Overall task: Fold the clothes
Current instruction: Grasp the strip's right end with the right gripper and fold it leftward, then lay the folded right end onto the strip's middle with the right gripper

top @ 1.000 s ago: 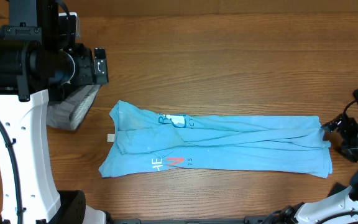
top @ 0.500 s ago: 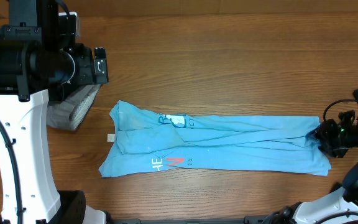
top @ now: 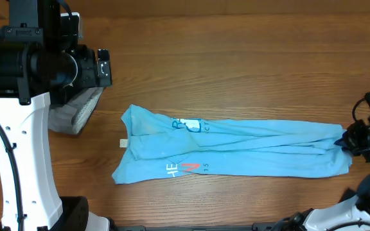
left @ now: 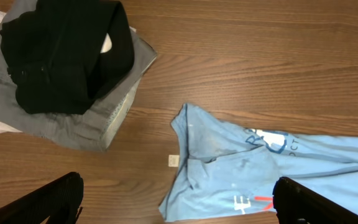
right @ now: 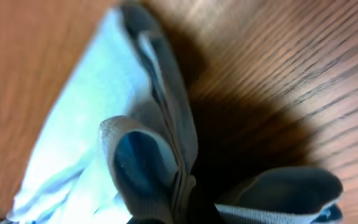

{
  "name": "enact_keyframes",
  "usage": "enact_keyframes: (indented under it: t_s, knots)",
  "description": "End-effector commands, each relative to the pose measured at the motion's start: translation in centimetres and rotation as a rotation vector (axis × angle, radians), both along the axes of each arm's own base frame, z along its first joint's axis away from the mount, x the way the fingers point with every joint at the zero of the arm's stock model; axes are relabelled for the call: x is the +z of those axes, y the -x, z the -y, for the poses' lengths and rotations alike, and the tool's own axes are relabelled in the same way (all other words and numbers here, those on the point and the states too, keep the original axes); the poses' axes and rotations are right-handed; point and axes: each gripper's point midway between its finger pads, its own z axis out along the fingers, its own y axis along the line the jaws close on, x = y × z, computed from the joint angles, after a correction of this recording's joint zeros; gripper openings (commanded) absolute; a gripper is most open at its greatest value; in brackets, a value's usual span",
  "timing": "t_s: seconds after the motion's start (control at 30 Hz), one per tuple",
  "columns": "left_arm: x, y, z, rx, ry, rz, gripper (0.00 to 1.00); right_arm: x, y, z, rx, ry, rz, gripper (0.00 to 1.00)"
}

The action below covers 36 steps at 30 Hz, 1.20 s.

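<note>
A sky-blue T-shirt (top: pixel 236 149), one of the clothes, lies folded into a long band across the table, white and red lettering near its left end. My right gripper (top: pixel 351 139) is shut on the shirt's right end, and its bunched hem (right: pixel 160 124) fills the right wrist view. The left gripper (left: pixel 179 214) hangs open high up to the left of the shirt, touching nothing; only its dark fingertips (left: pixel 48 199) show. A stack of black, grey and white garments (left: pixel 61 68) sits up to the left of the shirt.
The left arm's white and black body (top: pixel 24 96) stands over the table's left side, partly covering the stack (top: pixel 76 112). Bare wooden table (top: pixel 236 64) lies beyond the shirt.
My right gripper moved in onto the shirt's right end, shut on it and pulled right. The whole shirt slid a little to the right. The left arm stayed still.
</note>
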Motion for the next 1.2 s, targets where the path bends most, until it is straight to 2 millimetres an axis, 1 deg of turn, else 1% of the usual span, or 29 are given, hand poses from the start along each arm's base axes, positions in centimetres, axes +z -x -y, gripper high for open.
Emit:
enact_keyframes:
  t_s: [0.0, 0.1, 0.2, 0.3, 0.4, 0.47, 0.67, 0.83, 0.93, 1.07, 1.17]
  knots:
    - [0.2, 0.0, -0.1, -0.004, 0.0, 0.007, 1.0, 4.2, -1.3, -0.2, 0.005, 0.078, 0.095, 0.04]
    - [0.2, 0.0, -0.1, -0.005, 0.0, 0.007, 1.0, 5.7, -1.6, -1.9, 0.042, 0.092, 0.115, 0.04]
    - [0.2, 0.0, -0.1, -0.004, 0.0, 0.008, 1.0, 6.6, -1.7, -4.3, 0.108, 0.082, 0.11, 0.04]
    - [0.2, 0.0, -0.1, -0.004, 0.0, 0.008, 1.0, 7.0, -1.8, -7.8, 0.215, 0.057, 0.086, 0.04]
    - [0.2, 0.0, -0.1, -0.004, 0.001, 0.006, 1.0, 6.9, -2.0, -11.8, 0.342, 0.032, 0.056, 0.04]
    - [0.2, 0.0, -0.1, -0.004, 0.001, 0.005, 1.0, 6.8, -2.1, -14.3, 0.394, 0.028, 0.036, 0.04]
    - [0.2, 0.0, -0.1, -0.004, 0.001, 0.005, 1.0, 6.8, -2.7, -22.7, 0.603, 0.031, 0.054, 0.04]
    - [0.2, 0.0, -0.1, -0.004, 0.001, 0.005, 1.0, 6.7, -2.9, -28.5, 0.679, 0.034, 0.097, 0.04]
    - [0.2, 0.0, -0.1, -0.004, 0.001, 0.005, 1.0, 6.5, -2.9, -30.8, 0.687, 0.056, 0.116, 0.04]
    - [0.2, 0.0, -0.1, -0.004, 0.001, 0.005, 1.0, 6.5, -2.9, -33.2, 0.706, 0.07, 0.148, 0.04]
    - [0.2, 0.0, -0.1, -0.004, 0.001, 0.005, 1.0, 6.6, -2.6, -34.4, 0.732, 0.067, 0.161, 0.04]
